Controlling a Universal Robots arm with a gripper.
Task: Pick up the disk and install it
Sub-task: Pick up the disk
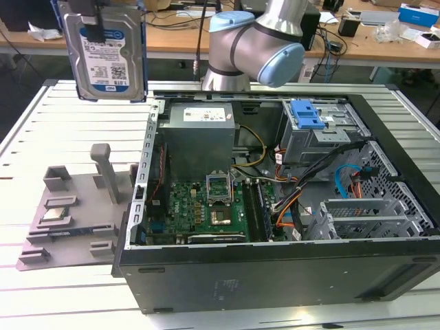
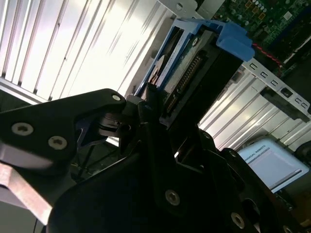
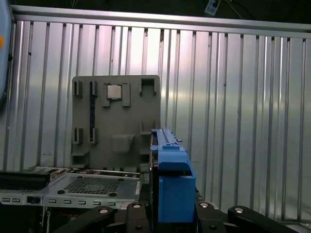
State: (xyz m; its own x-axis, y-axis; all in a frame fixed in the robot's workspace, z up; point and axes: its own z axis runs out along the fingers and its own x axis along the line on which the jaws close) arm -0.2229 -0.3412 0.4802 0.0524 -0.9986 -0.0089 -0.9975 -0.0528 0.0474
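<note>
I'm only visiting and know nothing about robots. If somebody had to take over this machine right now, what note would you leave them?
Gripper: shut on the disk, clamping it edge-on with the disk hanging upright.
Disk: in the air above the slatted table, to the exterior view's left of the open computer case, on the same side as the gray fixture.
Done: the disk is picked up and clear of the table.
Left: it is not in the case yet, so the install remains.
</note>
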